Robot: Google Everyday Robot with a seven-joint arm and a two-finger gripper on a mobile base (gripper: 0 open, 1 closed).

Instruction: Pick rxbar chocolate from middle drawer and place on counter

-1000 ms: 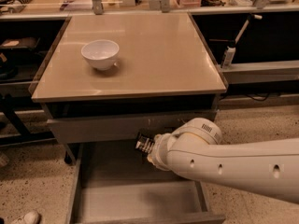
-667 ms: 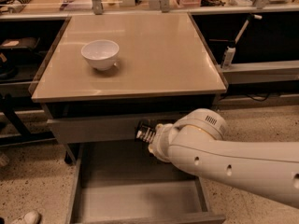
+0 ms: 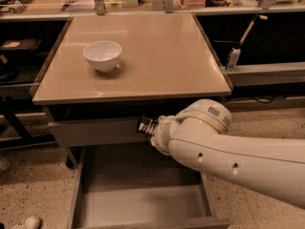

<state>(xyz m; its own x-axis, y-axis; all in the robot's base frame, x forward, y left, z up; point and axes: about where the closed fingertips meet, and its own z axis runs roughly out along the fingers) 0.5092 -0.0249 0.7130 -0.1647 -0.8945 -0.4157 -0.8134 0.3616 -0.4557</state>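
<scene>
The middle drawer (image 3: 138,206) is pulled open at the bottom, and the part of its grey floor that shows is bare. My white arm reaches in from the right above it. My gripper (image 3: 148,126) is at the arm's tip, in front of the grey drawer front (image 3: 95,131) just below the counter's edge, mostly hidden by the wrist. It is shut on the rxbar chocolate (image 3: 146,124), a small dark bar with pale print. The beige counter (image 3: 162,56) lies above and behind it.
A white bowl (image 3: 102,55) stands on the counter's left part. Dark side shelves flank the counter, with a white bottle (image 3: 233,57) on the right one. A shoe tip (image 3: 26,222) shows on the speckled floor at bottom left.
My gripper has risen with the bar from over the open drawer to the level of the drawer front above it. The bowl has not moved.
</scene>
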